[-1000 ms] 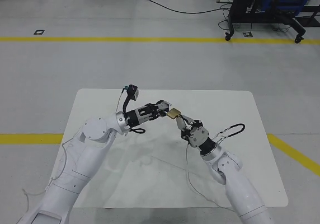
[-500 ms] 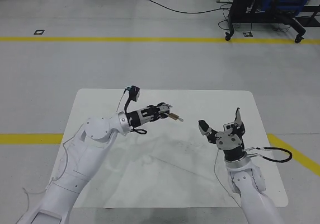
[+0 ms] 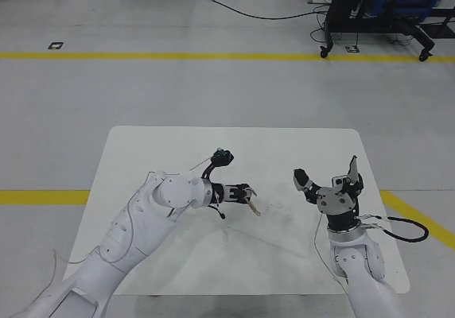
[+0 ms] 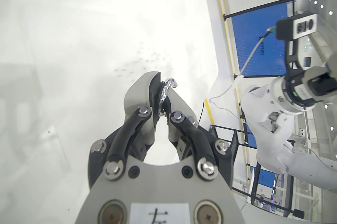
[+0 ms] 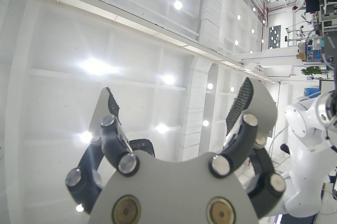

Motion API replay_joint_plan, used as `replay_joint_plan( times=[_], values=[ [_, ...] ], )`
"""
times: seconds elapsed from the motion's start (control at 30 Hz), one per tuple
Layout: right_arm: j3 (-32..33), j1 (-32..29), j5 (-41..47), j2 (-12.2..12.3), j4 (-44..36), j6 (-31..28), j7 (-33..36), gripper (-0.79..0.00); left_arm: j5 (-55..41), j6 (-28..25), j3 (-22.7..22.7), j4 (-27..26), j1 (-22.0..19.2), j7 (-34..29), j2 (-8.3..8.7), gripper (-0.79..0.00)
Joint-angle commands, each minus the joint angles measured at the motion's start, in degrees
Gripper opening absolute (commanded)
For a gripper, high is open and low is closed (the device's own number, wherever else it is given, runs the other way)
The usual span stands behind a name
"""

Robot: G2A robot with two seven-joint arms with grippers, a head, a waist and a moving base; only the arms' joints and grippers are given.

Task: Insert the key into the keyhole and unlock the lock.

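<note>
Top view: the left pincer clamps the lock, its length pointing to 5 o'clock. The right pincer is wide, empty and well apart at 3 o'clock.
Left wrist view: the fingers pinch its metal loop.
Right wrist view: the jaws gape.

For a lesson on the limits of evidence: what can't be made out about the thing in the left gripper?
- Left wrist view: the left gripper hides all but a metal loop; lock or key, cannot tell.
- Top view: the held thing is too small to show any keyhole or whether it is unlocked.
</note>
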Motion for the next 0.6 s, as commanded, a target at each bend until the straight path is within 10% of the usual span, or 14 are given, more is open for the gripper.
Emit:
replay_joint_plan(
  times=[0.0,0.13,0.2,0.57],
  values=[
    [0.0,0.0,0.0,0.0,0.0,0.0,0.0,0.0,0.5,1.7,1.0,1.2,-0.7,-0.6,-0.37,-0.785],
    [0.0,0.0,0.0,0.0,0.0,0.0,0.0,0.0,1.7,3.5,2.2,3.0,-2.1,-1.6,-0.89,-0.135],
    [0.0,0.0,0.0,0.0,0.0,0.0,0.0,0.0,1.3,3.6,2.2,3.6,-2.5,-2.8,-0.99,0.0],
    [0.0,0.0,0.0,0.0,0.0,0.0,0.0,0.0,4.1,-4.3,-2.7,-1.4,-0.3,5.6,0.19,0.0]
  ],
)
